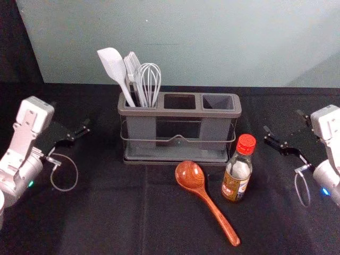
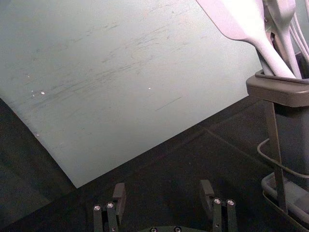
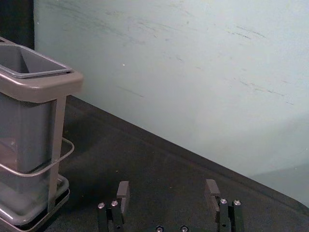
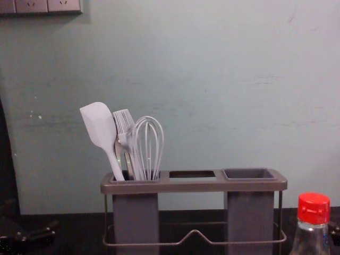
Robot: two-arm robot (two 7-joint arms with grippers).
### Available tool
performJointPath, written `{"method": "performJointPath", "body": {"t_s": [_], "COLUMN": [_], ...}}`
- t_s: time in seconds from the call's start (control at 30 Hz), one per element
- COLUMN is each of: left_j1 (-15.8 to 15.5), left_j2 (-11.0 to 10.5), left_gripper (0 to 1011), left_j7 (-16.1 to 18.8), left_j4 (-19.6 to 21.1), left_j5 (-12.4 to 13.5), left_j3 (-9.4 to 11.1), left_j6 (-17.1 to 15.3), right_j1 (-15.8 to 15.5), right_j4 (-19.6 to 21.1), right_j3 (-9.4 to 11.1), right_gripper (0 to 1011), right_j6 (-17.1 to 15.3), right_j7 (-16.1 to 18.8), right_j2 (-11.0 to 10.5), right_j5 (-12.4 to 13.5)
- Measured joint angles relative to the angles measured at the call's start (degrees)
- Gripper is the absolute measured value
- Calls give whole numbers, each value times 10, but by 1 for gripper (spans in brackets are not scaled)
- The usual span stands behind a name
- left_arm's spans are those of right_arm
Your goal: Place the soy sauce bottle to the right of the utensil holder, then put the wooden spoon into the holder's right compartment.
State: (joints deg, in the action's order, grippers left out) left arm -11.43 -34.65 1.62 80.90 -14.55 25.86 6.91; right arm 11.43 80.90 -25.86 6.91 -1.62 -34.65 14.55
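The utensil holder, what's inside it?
A white spatula, brush and whisk stand in the left compartment, with something metallic; its walls hide their lower ends. Nothing sticks out of the middle opening or right compartment, whose bottom I can't see.

The wooden spoon [image 1: 190, 175] looks glossy and smooth, with visible grain. The utensil holder [image 1: 179, 112] looks like matt plastic, and matt black cloth [image 1: 106, 212] covers the surface beneath it.

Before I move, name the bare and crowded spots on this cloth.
Bare cloth lies between the left gripper and the wooden spoon, and between the soy sauce bottle and the right gripper. Crowded: spoon and bottle, close before the utensil holder.
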Motion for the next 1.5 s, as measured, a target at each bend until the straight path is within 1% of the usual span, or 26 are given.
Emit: {"method": "performJointPath", "body": {"t_s": [1.17,1.33,1.43,1.5], "left_j1": [0,0,0,0], "left_j2": [0,0,0,0], "left_gripper": [1005,1005,1005,1005], "left_j7": [0,0,0,0], "left_j4": [0,0,0,0], "left_j5": [0,0,0,0], "left_j3": [0,0,0,0], "left_j6": [0,0,0,0], "right_j1": [0,-5,-11,-22], "right_j4": [0,4,9,18], "right_j3": [0,5,9,16], "right_gripper": [1002,1003,1003,1003], "right_j6": [0,-11,-14,-15], "right_j7": [0,-1,-1,0], "right_j2": [0,6,6,3], "right_j5": [0,-11,-11,-10]}}
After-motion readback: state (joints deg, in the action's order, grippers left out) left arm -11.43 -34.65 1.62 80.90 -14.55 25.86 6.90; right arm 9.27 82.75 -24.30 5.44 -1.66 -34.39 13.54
